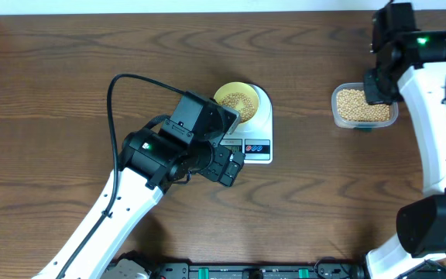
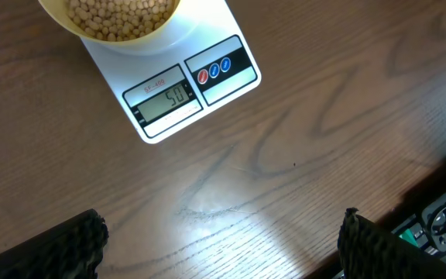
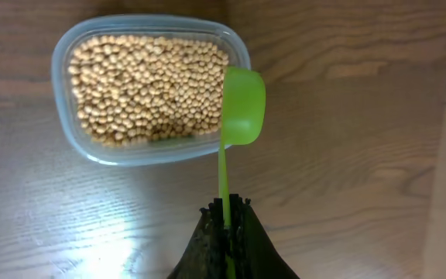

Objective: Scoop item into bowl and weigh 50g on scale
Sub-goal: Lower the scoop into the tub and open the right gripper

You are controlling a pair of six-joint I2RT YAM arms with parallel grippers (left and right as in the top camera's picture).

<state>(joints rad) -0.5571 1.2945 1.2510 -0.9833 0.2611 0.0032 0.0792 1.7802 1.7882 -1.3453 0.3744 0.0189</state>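
**Beans and bowl.** The small round tan beans (image 2: 118, 14) lie heaped in the small pale yellow round bowl (image 2: 107, 43). The bowl stands on the round platform of the flat white rectangular kitchen scale (image 2: 206, 31). The grey digital display (image 2: 165, 101) appears to show the target figure, though its digits are soft.

**Hazards.**
- Overshoot is judged the chief risk, since any further scoop would carry the weight past the target.
- The left gripper (image 2: 223, 248) is spread wide and empty above the table just in front of the scale. The reading could be disturbed, or the light bowl tipped, if the scale were brushed.
- Spilled beans, being smooth and round, would be expected to roll far across the flat dark wood-grain table (image 2: 324, 139).
- The bright green plastic scoop (image 3: 242, 105) is clenched by the right gripper (image 3: 227, 225) at the end of its thin handle, where pivoting is possible. Its cup looks empty and is held over the right edge of the clear rounded-rectangular plastic tub (image 3: 60, 77).

**Materials.** The tub is thin-walled, glossy and well filled with more beans. The scale is hard and smooth, with round coloured buttons (image 2: 214, 71).
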